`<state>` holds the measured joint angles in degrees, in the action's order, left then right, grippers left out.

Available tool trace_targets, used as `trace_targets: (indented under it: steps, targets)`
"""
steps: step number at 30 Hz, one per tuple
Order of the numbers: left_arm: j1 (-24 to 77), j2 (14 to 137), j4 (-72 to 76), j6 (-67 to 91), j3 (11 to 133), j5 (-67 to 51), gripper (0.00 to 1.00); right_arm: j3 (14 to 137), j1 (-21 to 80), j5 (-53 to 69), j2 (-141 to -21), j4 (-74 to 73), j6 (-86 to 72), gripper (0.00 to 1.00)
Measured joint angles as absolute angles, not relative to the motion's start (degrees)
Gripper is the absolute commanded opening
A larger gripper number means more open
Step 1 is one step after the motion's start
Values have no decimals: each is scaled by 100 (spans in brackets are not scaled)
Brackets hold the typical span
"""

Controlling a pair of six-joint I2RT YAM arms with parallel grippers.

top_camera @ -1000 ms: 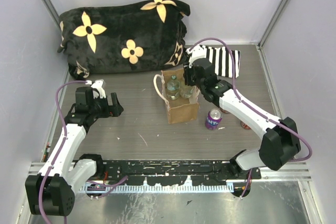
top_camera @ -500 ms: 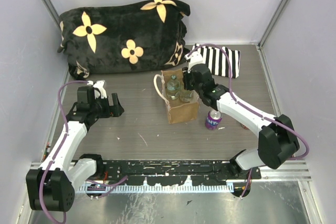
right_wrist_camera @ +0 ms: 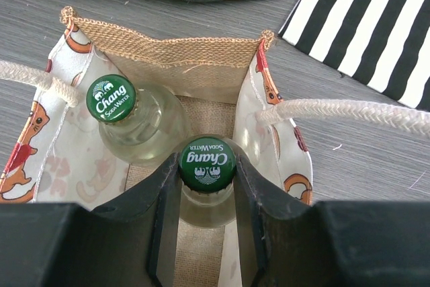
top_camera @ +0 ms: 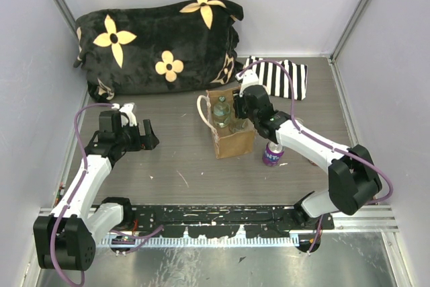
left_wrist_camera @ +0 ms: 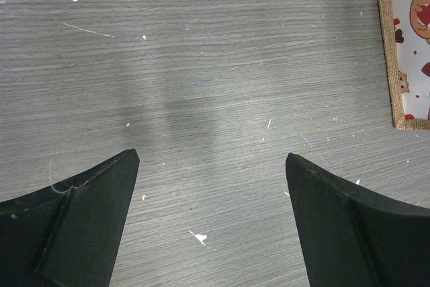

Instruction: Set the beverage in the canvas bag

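Observation:
The canvas bag (top_camera: 232, 140) stands upright at mid-table, a tan burlap tote with cream rope handles (right_wrist_camera: 349, 113). Two clear glass Chang soda water bottles with green caps are inside it. My right gripper (right_wrist_camera: 207, 166) is shut on the neck of the nearer bottle (right_wrist_camera: 207, 160), just below its cap, and holds it upright inside the bag next to the other bottle (right_wrist_camera: 111, 98). From above, my right gripper (top_camera: 240, 115) is over the bag's right half. My left gripper (top_camera: 144, 136) is open and empty over bare table, left of the bag; its wrist view (left_wrist_camera: 211, 166) shows only the bag's corner (left_wrist_camera: 403, 45).
A purple drink can (top_camera: 272, 152) stands just right of the bag, under my right arm. A flat black-and-white striped fabric piece (top_camera: 279, 77) lies behind the bag at the right. A rolled black blanket with yellow flowers (top_camera: 161, 45) fills the back left.
My right gripper has moved a little down, lowering its bottle into the bag. The left arm has barely moved.

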<state>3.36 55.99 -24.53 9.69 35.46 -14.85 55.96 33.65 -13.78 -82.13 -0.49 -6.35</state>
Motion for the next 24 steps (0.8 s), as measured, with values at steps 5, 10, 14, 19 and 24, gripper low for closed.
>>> trace_targets:
  steps: [5, 10, 14, 19, 24]
  targets:
    - [336, 5599, -2451, 969, 3546, -1507, 98, 5590, 3365, -1334, -8217, -56, -635, 1]
    - [336, 5599, -2451, 972, 3546, -1514, 98, 5590, 3365, -1229, -8281, -64, -637, 1]
    - [336, 5599, -2449, 972, 3546, -1514, 98, 5592, 3365, -1127, -8337, -47, -637, 1]
    - [336, 5572, -2449, 972, 3546, -1514, 98, 5592, 3365, -1118, -8342, -45, -637, 1]
    - [336, 5537, -2449, 972, 3546, -1516, 98, 5596, 3365, -1125, -8350, -43, -635, 22]
